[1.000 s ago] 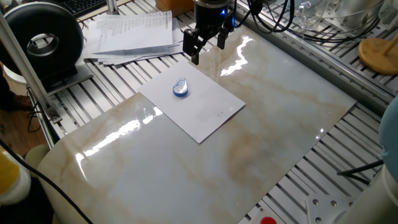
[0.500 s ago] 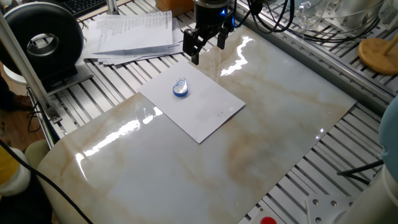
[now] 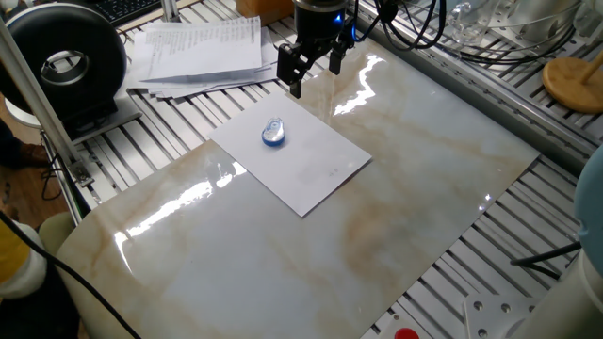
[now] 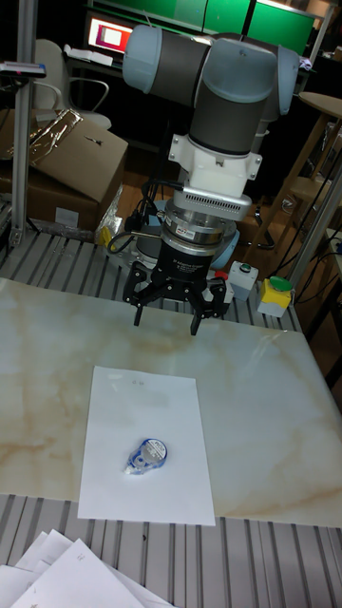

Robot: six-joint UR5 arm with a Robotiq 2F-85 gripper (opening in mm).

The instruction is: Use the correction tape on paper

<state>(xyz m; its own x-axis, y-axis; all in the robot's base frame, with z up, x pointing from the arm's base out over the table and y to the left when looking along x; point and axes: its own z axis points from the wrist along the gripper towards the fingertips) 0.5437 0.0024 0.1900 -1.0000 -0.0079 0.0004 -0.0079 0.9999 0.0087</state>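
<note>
Marble-topped bench [image 3: 405,217], fixed view: I have the UR5 arm [image 4: 223,81] standing at the far side of the slab, wrist pointing straight down. Across the last second nothing has shifted. Arm, sheet and dispenser sit exactly where they were in both earlier pictures. I read that as a pause before the approach, not progress. The task has not started in earnest.

The paper [image 3: 316,165], 1 blank white sheet, lies flat on the slab, roughly square to its edges, with its far edge toward the arm. A stack of printed papers [image 3: 198,52] sits on the slatted frame at far left, off the slab and clear of the sheet.

The end effector [image 4: 171,321] hangs above bare marble just beyond the sheet's far edge. Its 2 fingers are spread wide with nothing between them, so it is released and empty.

The correction tape [image 3: 273,133], a small blue and clear dispenser, rests on the paper near its middle, lying on its flat side. It is near the end effector but apart from it, lower and toward the near side.

My judgement: the next move is a short travel nearward and a descent over the dispenser. A thin, flat-lying body on loose paper could skid as the fingers close, so I would want them centred across it.
</note>
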